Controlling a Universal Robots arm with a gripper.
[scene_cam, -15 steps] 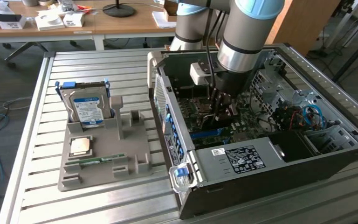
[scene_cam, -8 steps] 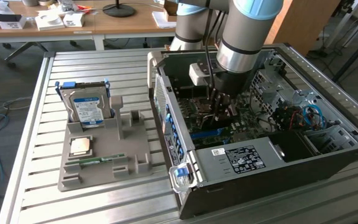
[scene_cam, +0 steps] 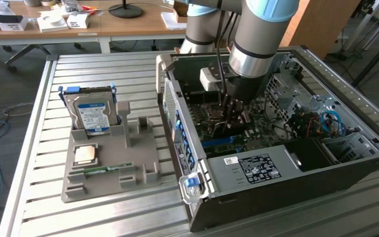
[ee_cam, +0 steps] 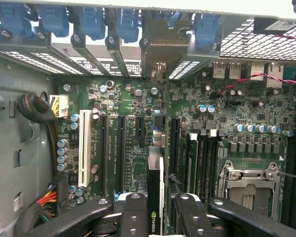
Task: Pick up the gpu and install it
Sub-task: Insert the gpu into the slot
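Case (scene_cam: 288, 210) open, gripper (scene_cam: 232, 106) inside, over board (ee_cam: 227, 113). Jaws clamped on gpu (ee_cam: 154, 173): card edge-on to board, long axis parallel w/ board's black slots (ee_cam: 121, 148), btwn two of them. Seated or not: can't tell. Ext. view gives depth in case; wrist view gives card-vs-slot lineup.

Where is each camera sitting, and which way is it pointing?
Exterior view: off the arm, raised, looking down on the slatted metal table and the open black computer case; the silver-and-blue robot arm reaches into the case.
Wrist view: on the wrist, facing the green motherboard inside the case; the black tool grips a thin black graphics card edge-on.
Shared: both show the motherboard and the tool.
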